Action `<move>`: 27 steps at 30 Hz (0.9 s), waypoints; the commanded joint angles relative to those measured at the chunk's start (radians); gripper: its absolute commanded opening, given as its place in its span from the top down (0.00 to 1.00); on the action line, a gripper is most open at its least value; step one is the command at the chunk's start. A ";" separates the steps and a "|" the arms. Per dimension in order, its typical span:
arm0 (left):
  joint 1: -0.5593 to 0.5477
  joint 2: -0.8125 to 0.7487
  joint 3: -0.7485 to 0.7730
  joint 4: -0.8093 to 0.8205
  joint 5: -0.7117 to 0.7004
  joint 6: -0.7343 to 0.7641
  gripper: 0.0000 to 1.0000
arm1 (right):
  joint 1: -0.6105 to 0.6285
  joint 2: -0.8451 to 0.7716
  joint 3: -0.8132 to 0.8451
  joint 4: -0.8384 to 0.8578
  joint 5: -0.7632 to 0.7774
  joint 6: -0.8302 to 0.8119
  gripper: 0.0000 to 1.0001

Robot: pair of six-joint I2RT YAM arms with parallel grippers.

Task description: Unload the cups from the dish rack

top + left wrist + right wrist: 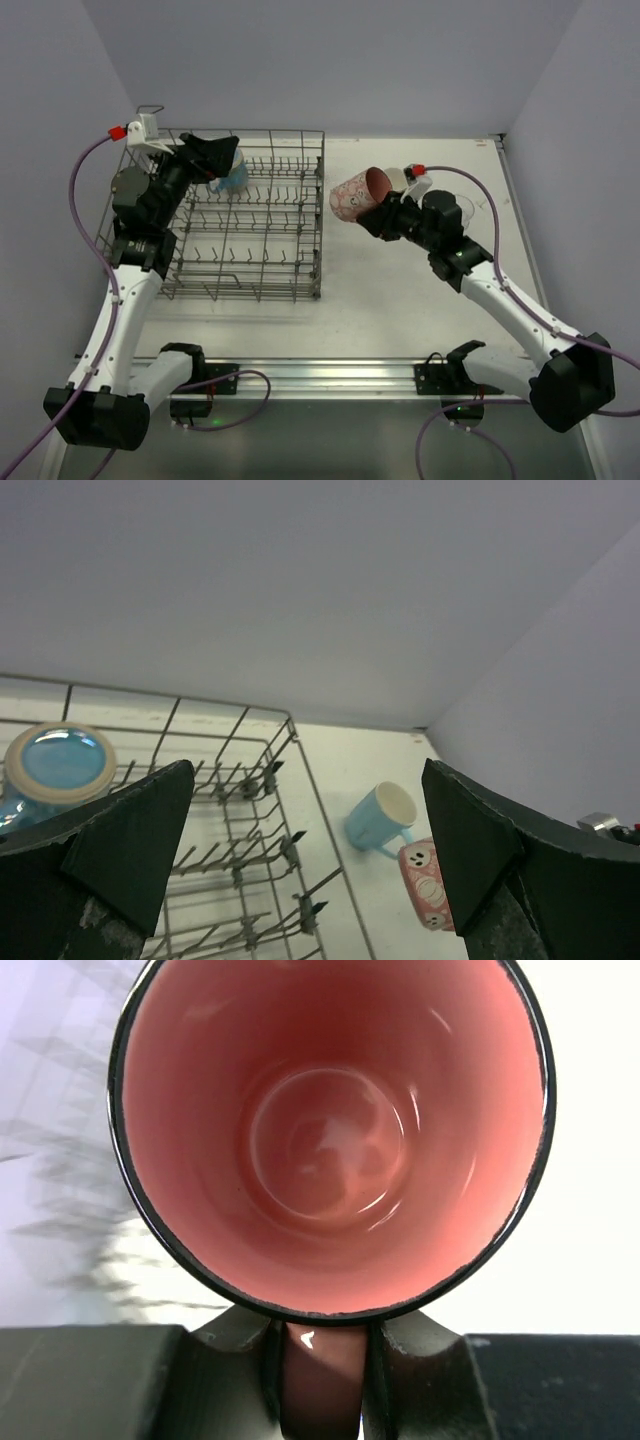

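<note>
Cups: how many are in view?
4: light blue tumbler in the dish rack; pink cup in the right claw; blue mug on the table; clear glass behind the right arm. Others may be hidden.

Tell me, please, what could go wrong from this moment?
The right gripper pinches the pink cup only at a narrow spot by the rim, with the cup tilted sideways; it could swivel or slip. The blue mug stands on the table near that cup; setting the cup down may knock it. The open left gripper is high above the light blue tumbler among the dish rack tines; a finger might catch a wire on the way down.
</note>
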 commanded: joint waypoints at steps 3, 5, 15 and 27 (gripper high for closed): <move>0.005 0.005 -0.011 -0.123 -0.058 0.124 0.00 | -0.001 0.000 -0.033 -0.086 0.387 -0.071 1.00; 0.005 0.019 -0.009 -0.125 -0.045 0.126 0.00 | -0.001 0.017 -0.048 -0.089 0.428 -0.061 1.00; 0.005 0.115 0.037 -0.255 -0.146 0.160 0.00 | 0.045 0.137 -0.048 -0.164 0.669 -0.026 1.00; 0.005 0.218 0.123 -0.399 -0.249 0.220 0.00 | 0.081 0.263 0.014 -0.192 0.809 -0.055 1.00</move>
